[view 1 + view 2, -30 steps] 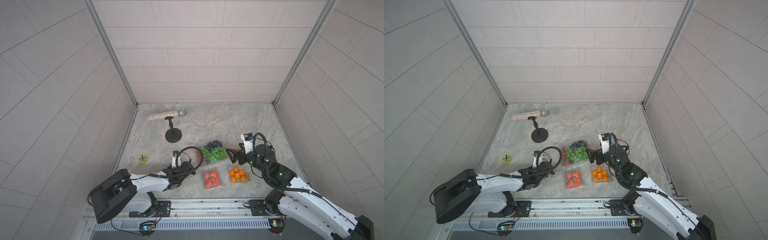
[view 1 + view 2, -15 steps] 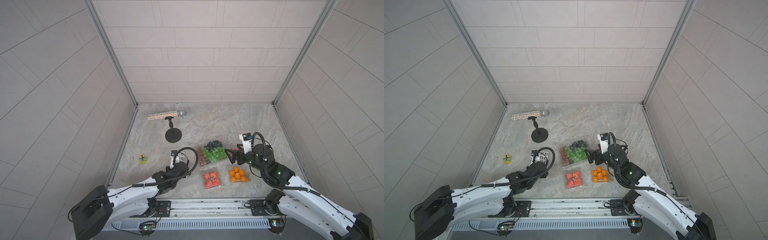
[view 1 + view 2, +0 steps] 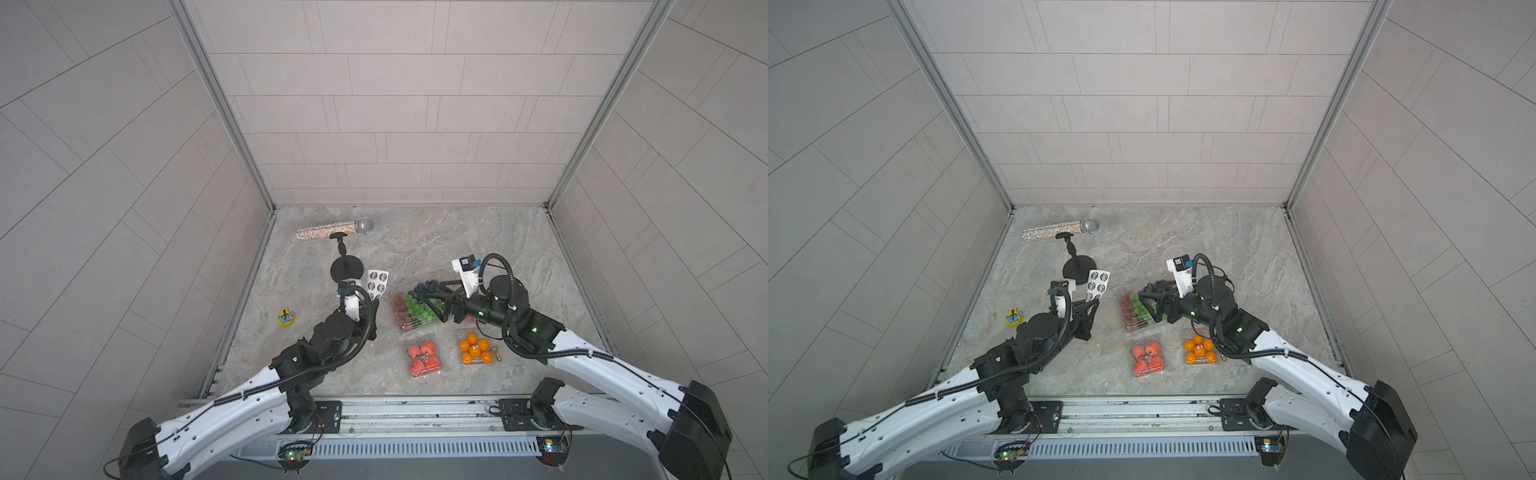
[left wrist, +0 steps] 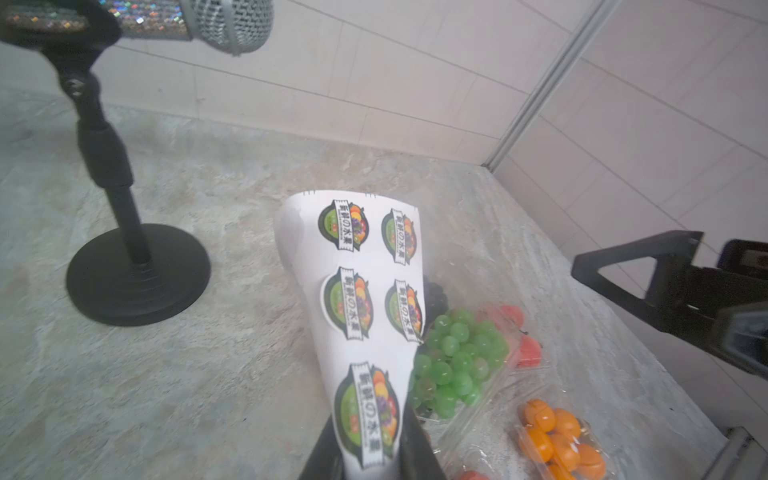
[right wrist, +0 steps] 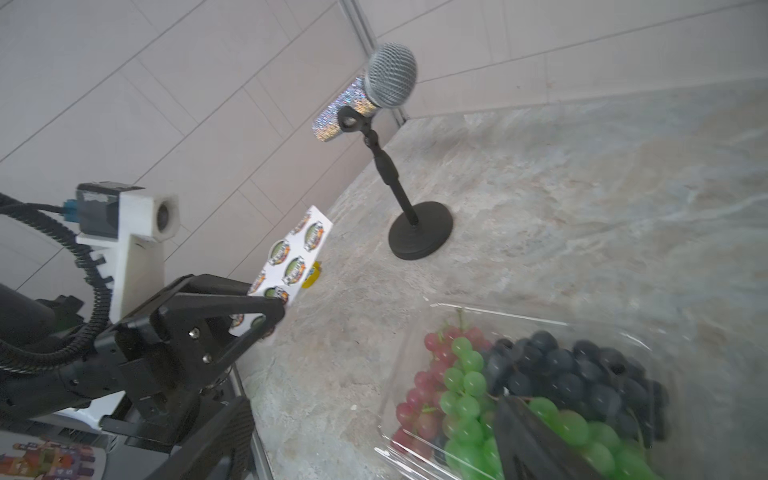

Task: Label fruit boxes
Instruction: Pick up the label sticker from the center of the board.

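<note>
Raising the sticker sheet (image 3: pixel 377 282) into view within the last second, the left gripper (image 3: pixel 374 302) pinches its lower edge, upright beside the microphone stand (image 3: pixel 346 269). The right gripper (image 3: pixel 430 305) hovers spread over the grape box (image 3: pixel 409 320) at frame centre, so peeling a label looks next.

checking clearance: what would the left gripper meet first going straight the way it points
Probably nothing near: the left gripper, shut on the white sticker sheet, points between the black round microphone stand base and the clear plastic grape box, toward the back wall.
</note>
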